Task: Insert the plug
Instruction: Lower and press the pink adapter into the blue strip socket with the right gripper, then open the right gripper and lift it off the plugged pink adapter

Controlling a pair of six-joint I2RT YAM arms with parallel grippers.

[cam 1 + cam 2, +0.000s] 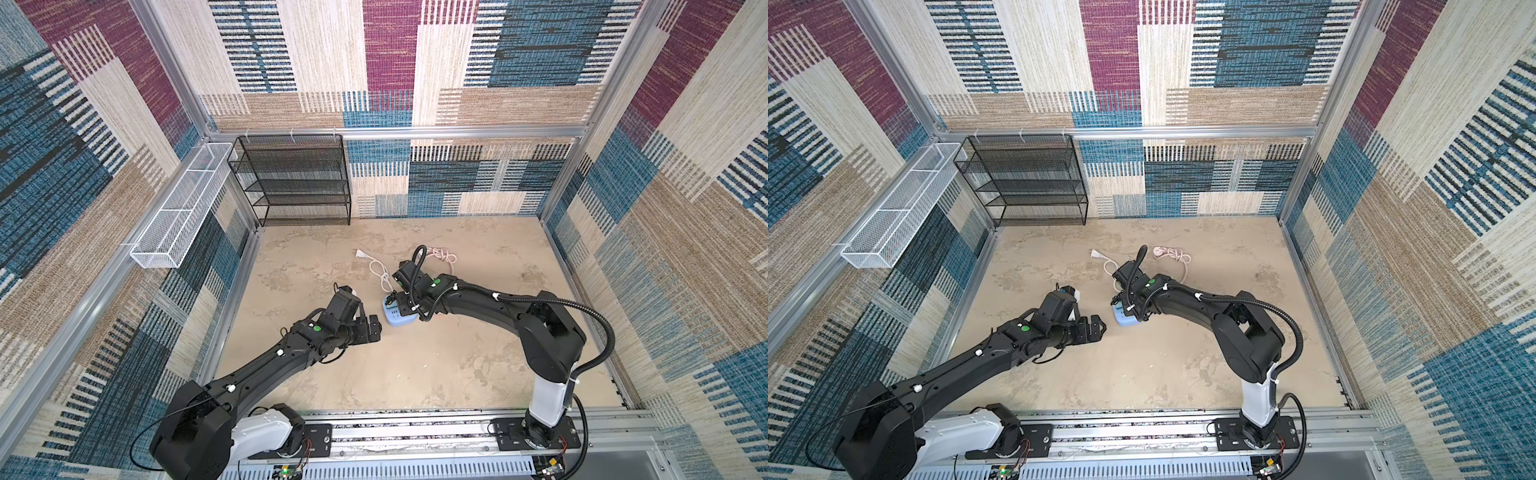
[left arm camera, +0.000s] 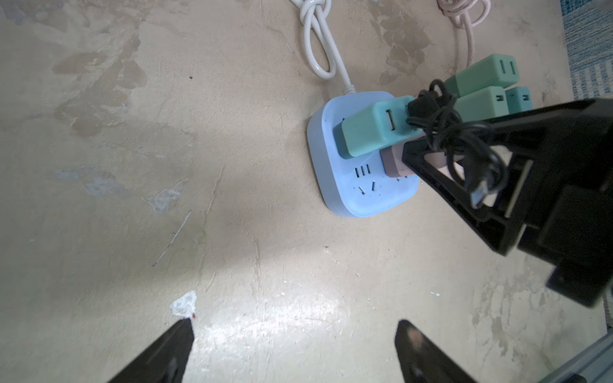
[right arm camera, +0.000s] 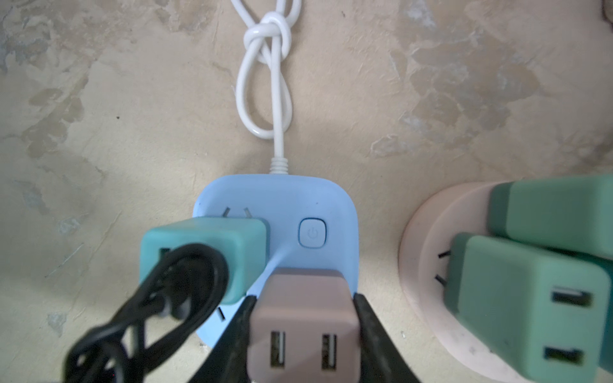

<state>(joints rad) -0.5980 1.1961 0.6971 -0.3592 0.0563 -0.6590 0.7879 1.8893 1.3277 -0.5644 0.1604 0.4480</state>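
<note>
The plug (image 3: 303, 318) is pink, the power strip (image 3: 326, 205) blue, the cord (image 3: 278, 99) white.

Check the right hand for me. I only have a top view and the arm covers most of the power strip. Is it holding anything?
Observer: Yes. In the right wrist view the right hand is shut on a pink USB plug with two ports.
Operator: Is it in?
Observer: It stands against the face of the blue power strip, but the prongs are hidden, so I cannot tell if it is seated.
Operator: Anything else on that strip?
Observer: A teal charger with a bundled black cable sits on it, right beside the plug.
</note>
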